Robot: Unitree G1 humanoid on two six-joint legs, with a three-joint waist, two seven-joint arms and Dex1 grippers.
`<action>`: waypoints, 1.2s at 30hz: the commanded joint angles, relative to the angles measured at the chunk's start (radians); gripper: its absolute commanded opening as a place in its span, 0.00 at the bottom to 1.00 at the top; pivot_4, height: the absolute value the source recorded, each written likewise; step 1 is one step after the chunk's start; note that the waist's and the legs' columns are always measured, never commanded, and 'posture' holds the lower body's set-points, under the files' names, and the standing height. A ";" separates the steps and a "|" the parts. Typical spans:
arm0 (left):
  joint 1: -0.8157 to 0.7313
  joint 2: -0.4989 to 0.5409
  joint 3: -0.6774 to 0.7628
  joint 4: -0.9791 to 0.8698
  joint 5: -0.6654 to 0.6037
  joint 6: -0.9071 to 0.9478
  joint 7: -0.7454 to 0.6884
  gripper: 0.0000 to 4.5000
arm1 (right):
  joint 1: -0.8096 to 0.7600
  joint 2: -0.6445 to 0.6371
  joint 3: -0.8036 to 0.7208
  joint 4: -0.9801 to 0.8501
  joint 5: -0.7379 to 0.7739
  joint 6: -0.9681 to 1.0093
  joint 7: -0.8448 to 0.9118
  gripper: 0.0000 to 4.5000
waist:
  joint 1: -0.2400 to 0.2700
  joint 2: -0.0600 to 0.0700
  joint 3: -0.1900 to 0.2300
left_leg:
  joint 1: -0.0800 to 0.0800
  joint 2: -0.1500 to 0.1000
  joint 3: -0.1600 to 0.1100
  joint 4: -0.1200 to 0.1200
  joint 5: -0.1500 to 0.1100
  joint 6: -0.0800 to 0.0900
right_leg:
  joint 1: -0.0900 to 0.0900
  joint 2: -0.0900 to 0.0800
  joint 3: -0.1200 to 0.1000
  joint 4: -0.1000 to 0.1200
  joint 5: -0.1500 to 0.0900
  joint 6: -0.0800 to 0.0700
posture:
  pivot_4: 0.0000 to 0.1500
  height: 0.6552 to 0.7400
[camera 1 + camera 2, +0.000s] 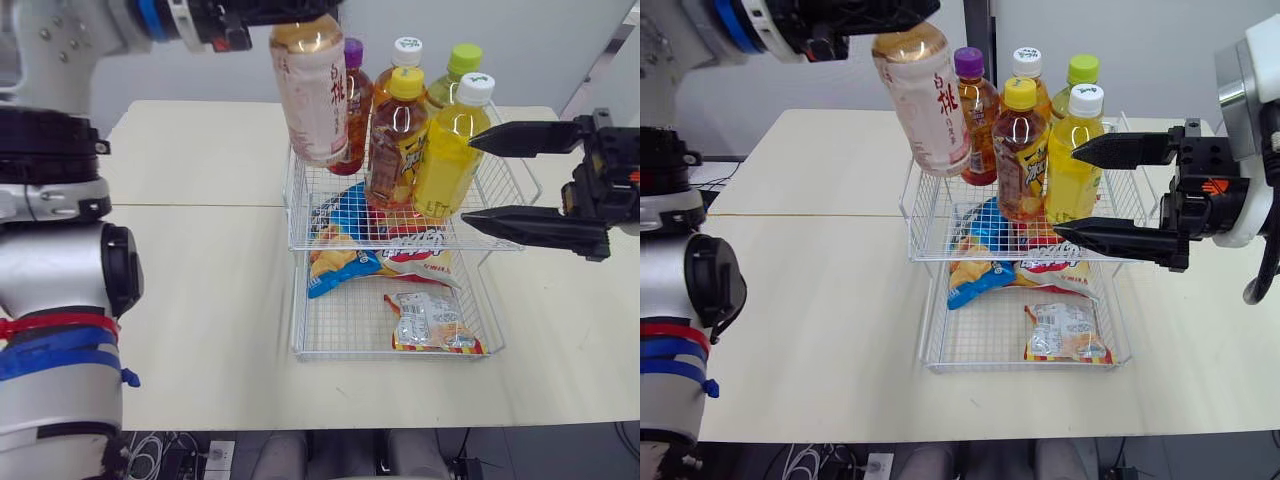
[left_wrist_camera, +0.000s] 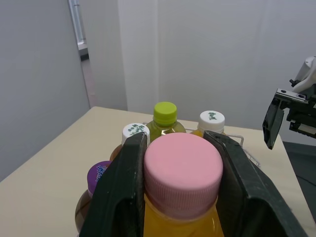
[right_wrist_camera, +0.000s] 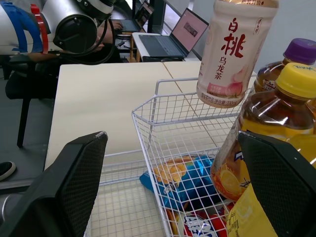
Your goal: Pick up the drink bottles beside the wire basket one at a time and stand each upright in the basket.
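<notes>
Left wrist view: what is the left hand [image 2: 177,140] doing?

— Clamped on the pink cap [image 2: 182,170] of the peach tea bottle [image 1: 312,95], 1 finger on each side. The bottle hangs slightly tilted above the basket [image 1: 400,247], over its left edge and clear of the wire.

And the right hand [image 1: 470,180]?

— Spread wide and empty, just beside the basket's right wall.

Which step is this?

— Carrying over to place, I'd say. 5 bottles [image 1: 400,140] already stand upright inside the basket, filling its far and right parts. I see none lying on the worktop [image 1: 200,300] beside it.

Next move?

— Probably straighten the bottle and lower it into the basket's free near-left part without knocking the purple-capped bottle [image 1: 356,110]. Then let go once the base sits on the wire.
</notes>
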 commanded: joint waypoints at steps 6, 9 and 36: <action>0.042 -0.065 -0.001 -0.046 0.041 -0.053 0.010 0.31 | 0.021 -0.026 -0.062 -0.023 0.042 -0.017 -0.043 1.00 | 0.001 0.000 0.000 | 0.000 0.000 0.000 0.000 0.000 0.000 | 0.000 0.000 0.000 0.000 0.000 0.000 | 1.00 1.00; 0.083 -0.085 -0.010 -0.084 0.056 -0.061 0.016 0.31 | 0.025 -0.028 -0.065 -0.026 0.048 -0.019 -0.052 1.00 | 0.001 0.000 0.000 | 0.000 0.000 0.000 0.000 0.000 0.000 | 0.000 0.000 0.000 0.000 0.000 0.000 | 1.00 1.00; 0.065 -0.084 0.019 -0.086 0.079 -0.084 -0.020 0.99 | 0.053 -0.125 -0.109 0.049 -0.114 -0.099 -0.004 1.00 | 0.001 0.000 0.000 | 0.000 0.000 0.000 0.000 0.000 0.000 | 0.000 0.000 0.000 0.000 0.000 0.000 | 1.00 1.00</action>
